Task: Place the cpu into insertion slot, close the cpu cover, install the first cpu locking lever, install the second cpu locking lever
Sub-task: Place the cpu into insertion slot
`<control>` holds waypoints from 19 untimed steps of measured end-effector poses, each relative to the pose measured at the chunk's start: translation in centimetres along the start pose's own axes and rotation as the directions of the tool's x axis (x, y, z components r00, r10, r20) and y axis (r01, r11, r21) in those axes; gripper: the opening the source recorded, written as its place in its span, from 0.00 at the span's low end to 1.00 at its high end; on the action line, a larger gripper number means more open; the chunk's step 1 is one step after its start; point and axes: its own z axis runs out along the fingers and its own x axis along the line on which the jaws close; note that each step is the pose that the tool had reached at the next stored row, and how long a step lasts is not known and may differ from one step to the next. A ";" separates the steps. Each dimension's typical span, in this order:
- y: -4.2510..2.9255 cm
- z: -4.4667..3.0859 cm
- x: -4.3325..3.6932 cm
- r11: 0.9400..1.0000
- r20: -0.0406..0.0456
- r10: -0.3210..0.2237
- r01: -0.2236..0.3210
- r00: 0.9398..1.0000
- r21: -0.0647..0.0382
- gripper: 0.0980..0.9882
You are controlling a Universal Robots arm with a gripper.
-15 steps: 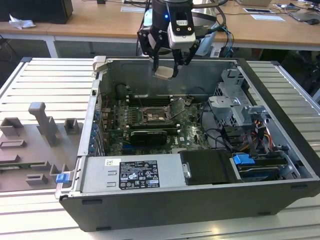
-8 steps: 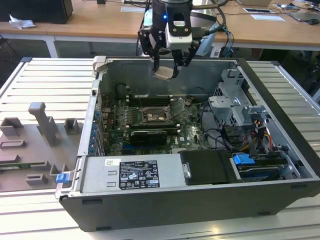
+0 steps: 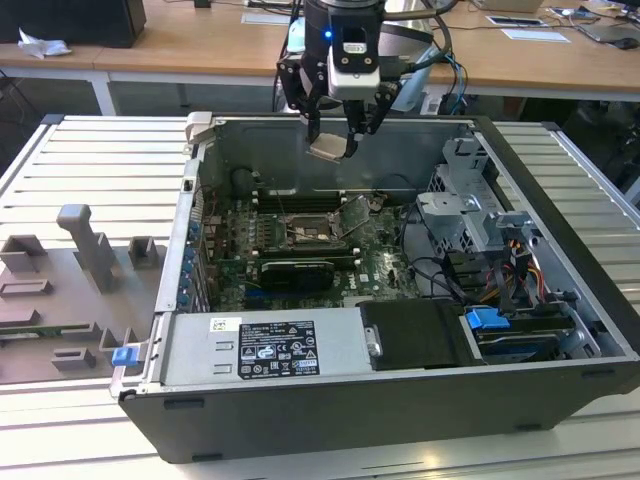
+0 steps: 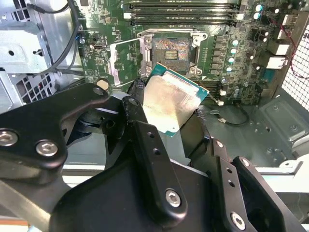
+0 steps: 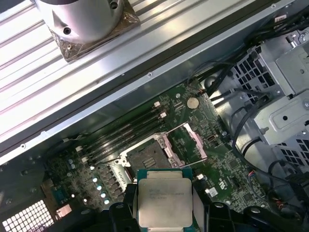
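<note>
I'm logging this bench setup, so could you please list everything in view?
case: 1, dark grey, open, on the table
table: 1, silvery, slatted, under the case
board: 1, green, inside the case
slot: 1, dark centre with silvery rim, on the board, empty
cover: 1, silvery, open beside the slot
memory slots: several, black, beside the slot
power supply: 1, silvery, inside the case
drive cage: 1, grey, at the exterior view's right of the board
fixtures: several, grey, on the table at the exterior view's left
cpu: 1, silvery top, held above the board
tool: 1, black, shut on the cpu
</note>
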 end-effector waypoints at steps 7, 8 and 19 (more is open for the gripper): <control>0.00 0.05 0.00 0.999 0.003 0.033 -0.033 0.999 -0.001 0.50; -0.01 0.05 0.00 0.999 0.003 0.037 -0.037 0.999 -0.001 0.50; -0.01 0.17 0.00 0.996 0.008 0.093 -0.093 0.996 -0.002 0.50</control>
